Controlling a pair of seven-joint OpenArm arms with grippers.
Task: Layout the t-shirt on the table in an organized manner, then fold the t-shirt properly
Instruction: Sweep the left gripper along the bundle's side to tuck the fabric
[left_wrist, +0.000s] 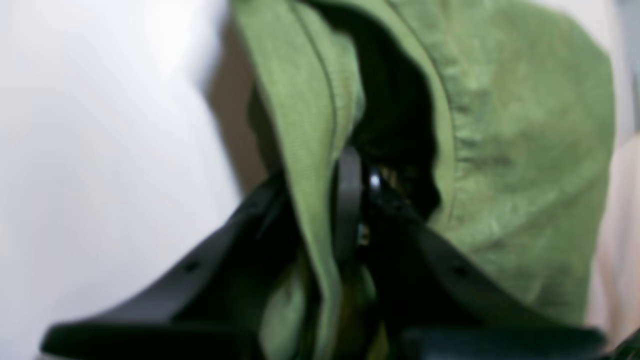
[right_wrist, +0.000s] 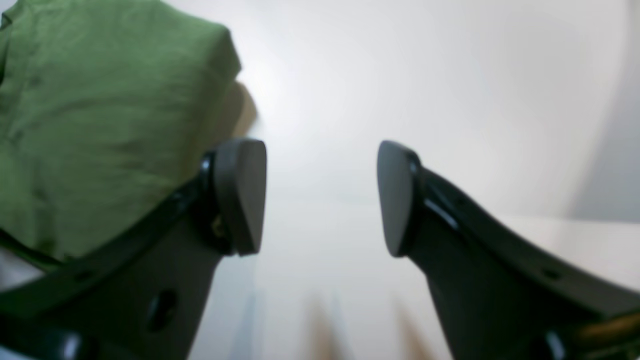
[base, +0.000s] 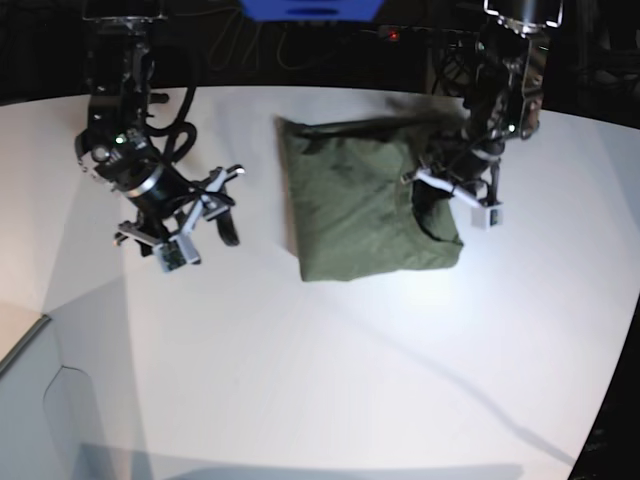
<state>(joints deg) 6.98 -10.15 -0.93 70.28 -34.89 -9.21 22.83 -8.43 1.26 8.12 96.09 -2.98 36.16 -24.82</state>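
The olive-green t-shirt (base: 360, 210) lies bunched into a rough rectangle on the white table (base: 300, 380), toward the back centre. At its right edge my left gripper (base: 435, 195) is shut on a fold of it. In the left wrist view a hemmed strip of the t-shirt (left_wrist: 310, 125) runs between the closed black fingers of the left gripper (left_wrist: 357, 170). My right gripper (base: 205, 215) hovers over bare table left of the shirt. The right gripper (right_wrist: 322, 200) stands open with nothing between its pads, and the t-shirt (right_wrist: 100, 125) lies off to its side.
Beyond the table's curved far edge (base: 200, 95) lie dark surroundings and a blue object (base: 310, 8). A grey panel (base: 20, 400) sits at the lower left. Bare white tabletop spreads in front of the shirt.
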